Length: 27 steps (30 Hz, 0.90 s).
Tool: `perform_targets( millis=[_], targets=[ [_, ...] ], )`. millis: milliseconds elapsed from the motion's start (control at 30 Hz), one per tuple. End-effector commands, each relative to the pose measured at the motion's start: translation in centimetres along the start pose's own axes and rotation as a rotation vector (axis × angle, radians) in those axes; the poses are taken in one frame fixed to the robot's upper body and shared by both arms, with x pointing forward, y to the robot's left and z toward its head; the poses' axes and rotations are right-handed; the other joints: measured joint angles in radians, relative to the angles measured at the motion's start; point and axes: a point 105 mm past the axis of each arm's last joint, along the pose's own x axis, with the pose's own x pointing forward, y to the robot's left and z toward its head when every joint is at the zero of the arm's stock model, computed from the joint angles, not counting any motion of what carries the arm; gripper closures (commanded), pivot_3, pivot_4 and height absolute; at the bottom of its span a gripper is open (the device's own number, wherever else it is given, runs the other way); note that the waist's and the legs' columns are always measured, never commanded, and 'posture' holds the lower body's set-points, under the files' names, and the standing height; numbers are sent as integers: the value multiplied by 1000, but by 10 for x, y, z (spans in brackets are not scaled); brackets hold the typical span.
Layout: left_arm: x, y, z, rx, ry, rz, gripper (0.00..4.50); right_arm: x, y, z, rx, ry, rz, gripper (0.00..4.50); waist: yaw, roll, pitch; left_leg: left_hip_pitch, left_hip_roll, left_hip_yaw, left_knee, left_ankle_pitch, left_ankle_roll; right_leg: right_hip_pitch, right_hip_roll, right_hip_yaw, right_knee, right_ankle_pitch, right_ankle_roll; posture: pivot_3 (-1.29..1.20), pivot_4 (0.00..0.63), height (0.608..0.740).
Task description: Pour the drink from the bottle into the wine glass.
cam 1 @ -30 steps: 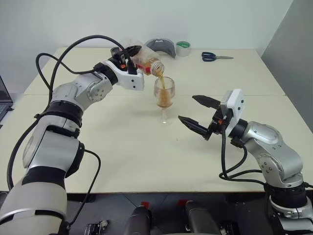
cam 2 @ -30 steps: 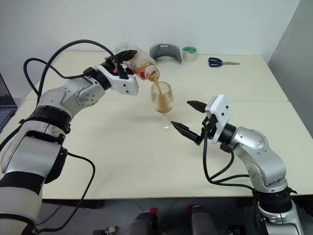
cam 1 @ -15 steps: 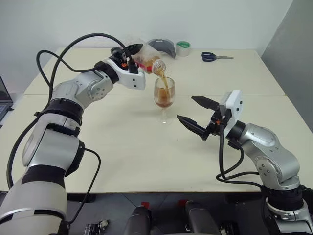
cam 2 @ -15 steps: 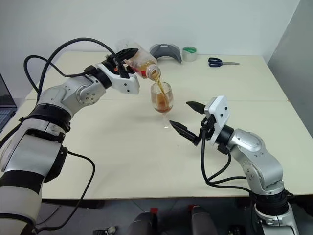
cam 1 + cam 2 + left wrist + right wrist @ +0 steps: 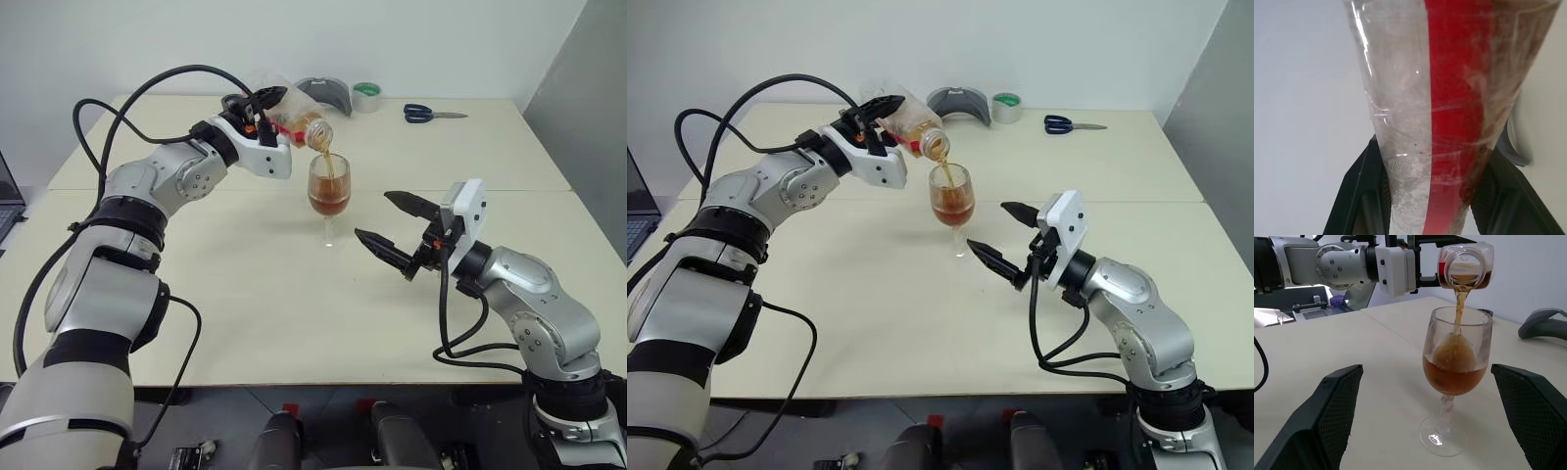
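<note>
The wine glass (image 5: 328,192) stands upright on the cream table (image 5: 245,313), its bowl about half full of tea-coloured drink (image 5: 1454,375). Above it my left gripper (image 5: 263,106) is shut on the clear bottle (image 5: 294,124) with the red strip label (image 5: 1454,98), tipped mouth-down over the rim. A thin brown stream (image 5: 1459,303) runs from the bottle's mouth into the glass. My right gripper (image 5: 390,226) hovers open a little to the right of the glass, empty, its fingers (image 5: 1327,416) spread on either side of the glass in the right wrist view.
At the table's far edge lie a grey curved holder (image 5: 323,94), a roll of tape (image 5: 366,95) and blue-handled scissors (image 5: 431,114). A laptop's edge (image 5: 8,201) shows at far left. A seam (image 5: 509,190) runs across the table.
The drink's level in the glass has risen as the stream keeps running. Both arms have held their places.
</note>
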Motion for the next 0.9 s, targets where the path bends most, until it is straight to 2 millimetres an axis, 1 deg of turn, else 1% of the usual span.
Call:
perform_targets(
  millis=[33, 300, 433, 633, 733, 800, 867, 900],
  targets=[
    [4, 22, -3, 2, 7, 63, 2827, 0, 6, 14, -36, -47, 21, 0, 0, 0, 0, 0, 0, 0, 0, 0, 0, 0, 0, 0, 0, 0, 0, 0, 150, 740],
    [6, 13, -3, -120, 33, 54, 2827, 2, 10, 15, -32, -55, 26, 0, 0, 0, 0, 0, 0, 0, 0, 0, 0, 0, 0, 0, 0, 0, 0, 0, 150, 740],
    [8, 11, 2, -176, 12, 44, 2827, 3, 11, 14, -31, -56, 30, 0, -1, 0, 0, 0, 0, 0, 0, 0, 0, 0, 0, 0, 0, 0, 0, 0, 150, 740],
    [10, 7, 5, -352, 15, 41, 2827, 3, 12, 13, -32, -58, 32, 0, -3, 0, 0, 0, 0, 0, 1, 0, 0, 0, 0, 0, 1, 0, 0, 0, 150, 740],
    [11, 5, 6, -510, 20, 49, 2827, 4, 11, 14, -39, -65, 27, 0, -5, 0, 0, 0, 0, 0, 1, 0, 0, 0, 0, 0, 1, 0, 0, 0, 150, 740],
    [12, 3, 5, -649, 34, 55, 2827, 5, 11, 15, -42, -69, 28, 0, -6, 0, 0, 0, 0, 0, 1, 0, 0, 0, 0, 0, 1, 0, 0, 0, 150, 740],
    [11, 0, -2, -834, 67, 74, 2827, 6, 13, 18, -28, -84, 38, 0, -8, 0, 0, -1, 0, 0, 2, 0, 0, 0, 0, 0, 1, 0, 0, 0, 150, 740],
    [8, -2, -8, -938, 97, 89, 2827, 6, 14, 19, -25, -86, 47, 0, -8, 0, 0, -1, 0, -1, 3, 0, 0, 0, 0, 0, 1, 0, 0, 0, 150, 740]
  ],
)
